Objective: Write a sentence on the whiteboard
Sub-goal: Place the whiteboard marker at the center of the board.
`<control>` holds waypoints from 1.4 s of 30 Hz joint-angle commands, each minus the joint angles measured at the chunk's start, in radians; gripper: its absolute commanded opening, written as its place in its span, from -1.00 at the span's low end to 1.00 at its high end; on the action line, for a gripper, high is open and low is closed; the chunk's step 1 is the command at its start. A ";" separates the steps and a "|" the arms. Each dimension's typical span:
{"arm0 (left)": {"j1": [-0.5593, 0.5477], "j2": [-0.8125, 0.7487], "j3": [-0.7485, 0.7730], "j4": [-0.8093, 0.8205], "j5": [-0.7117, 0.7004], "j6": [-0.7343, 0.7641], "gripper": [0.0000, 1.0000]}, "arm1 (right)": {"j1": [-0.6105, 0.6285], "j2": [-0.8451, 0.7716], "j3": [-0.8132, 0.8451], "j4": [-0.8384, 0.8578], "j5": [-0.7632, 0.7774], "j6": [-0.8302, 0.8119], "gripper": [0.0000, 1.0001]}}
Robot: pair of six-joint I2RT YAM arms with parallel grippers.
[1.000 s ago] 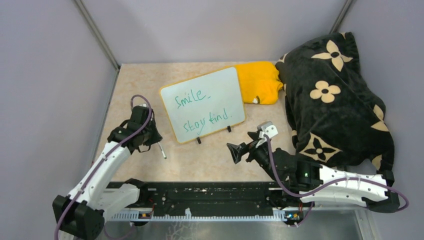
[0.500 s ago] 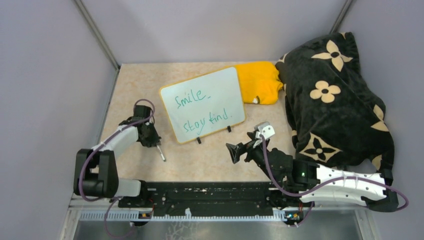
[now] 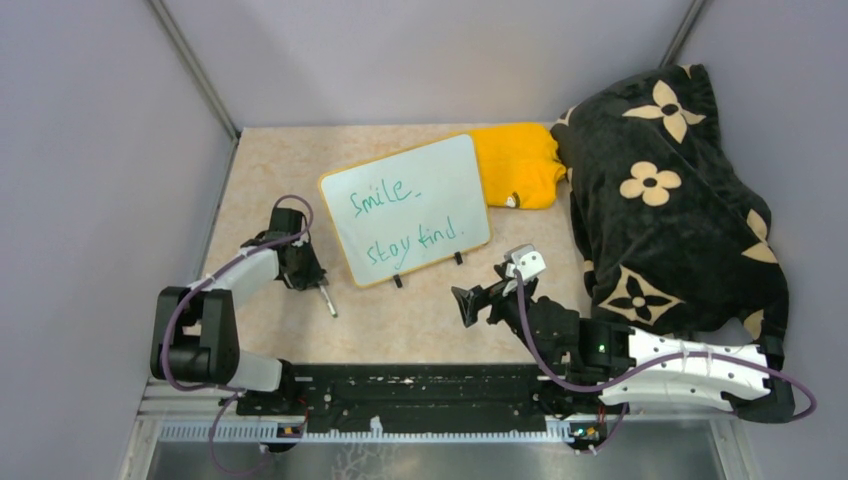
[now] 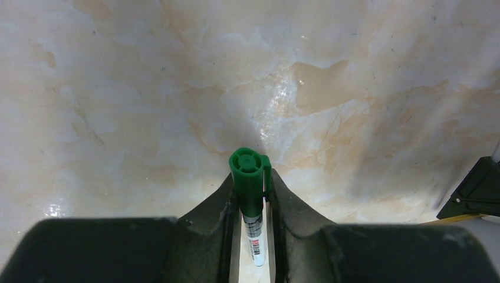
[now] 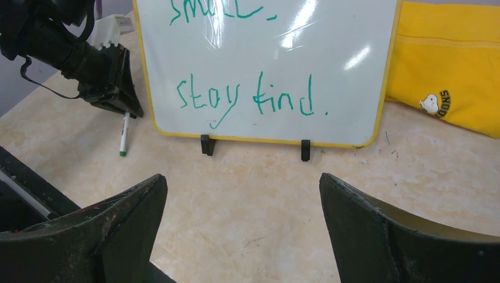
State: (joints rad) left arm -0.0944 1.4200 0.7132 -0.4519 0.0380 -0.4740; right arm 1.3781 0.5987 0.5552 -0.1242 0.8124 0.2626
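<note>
With both green lines of the sentence [image 3: 410, 240] standing on the whiteboard [image 3: 440, 175] and the second line closed by a full stop, the writing step appears complete; the step in hand is judged to be setting the marker [image 3: 326, 300] down. The whiteboard rests on its black clip feet in the middle of the bench [image 3: 270, 170], toward the far edge, with the yellow cloth [image 3: 520, 165] touching its far-right corner and the flowered blanket [image 3: 670, 190] along the right edge. The left gripper [image 3: 308, 278] is nearly closed on the marker, clamping its white barrel, with the green end projecting past the fingertips toward the near edge. It sits low over the bench, just beside the near-left corner of the whiteboard. Whether the marker already bears on the bench cannot be told. The right gripper [image 5: 242, 183] is spread wide and holds nothing, facing the near edge of the whiteboard from a short way off. The next move calls for releasing the marker and lifting the left gripper straight off, so that the marker does not roll. Compared with one second ago, the left gripper has come down toward the bench and the marker has shifted slightly; the whiteboard and the sentence are unchanged.
</note>
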 commanded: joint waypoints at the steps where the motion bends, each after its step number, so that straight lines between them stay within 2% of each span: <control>1: 0.002 0.032 0.000 0.015 0.013 0.014 -0.50 | 0.001 -0.001 0.034 0.004 0.017 -0.004 0.95; 23: 0.002 0.037 -0.006 0.013 0.033 0.008 -0.29 | 0.002 -0.042 0.025 -0.027 0.021 0.014 0.94; 37: 0.002 0.002 -0.012 0.013 0.038 0.002 -0.28 | 0.002 -0.028 0.023 -0.025 0.017 0.015 0.93; 42: 0.002 -0.017 -0.014 0.017 0.040 0.003 -0.42 | 0.001 -0.028 0.023 -0.029 0.018 0.019 0.93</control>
State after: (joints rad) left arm -0.0937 1.4239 0.7139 -0.4313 0.0681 -0.4751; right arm 1.3781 0.5716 0.5552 -0.1673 0.8188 0.2733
